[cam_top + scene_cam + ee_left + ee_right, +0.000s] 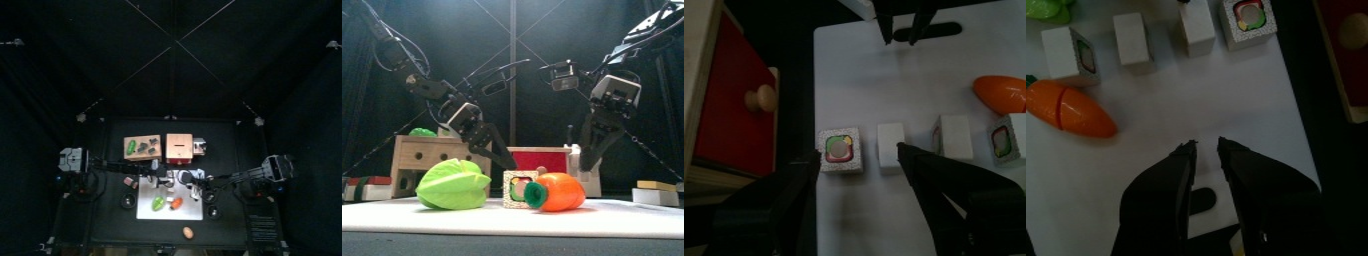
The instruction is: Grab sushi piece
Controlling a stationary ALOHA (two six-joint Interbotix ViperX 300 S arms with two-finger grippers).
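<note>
Several white sushi pieces lie in a row on a white board. In the left wrist view the end piece shows a green and pink filling, with plain white pieces beside it. My left gripper is open and empty, its jaws on either side of these two pieces, above the board. My right gripper is narrowly open and empty over bare board, apart from the row. In the front view one sushi piece stands between a green toy and a carrot.
An orange carrot and a green leafy toy lie on the board. A red box with a wooden knob and a wooden box stand behind it. A small orange item lies near the table's front edge.
</note>
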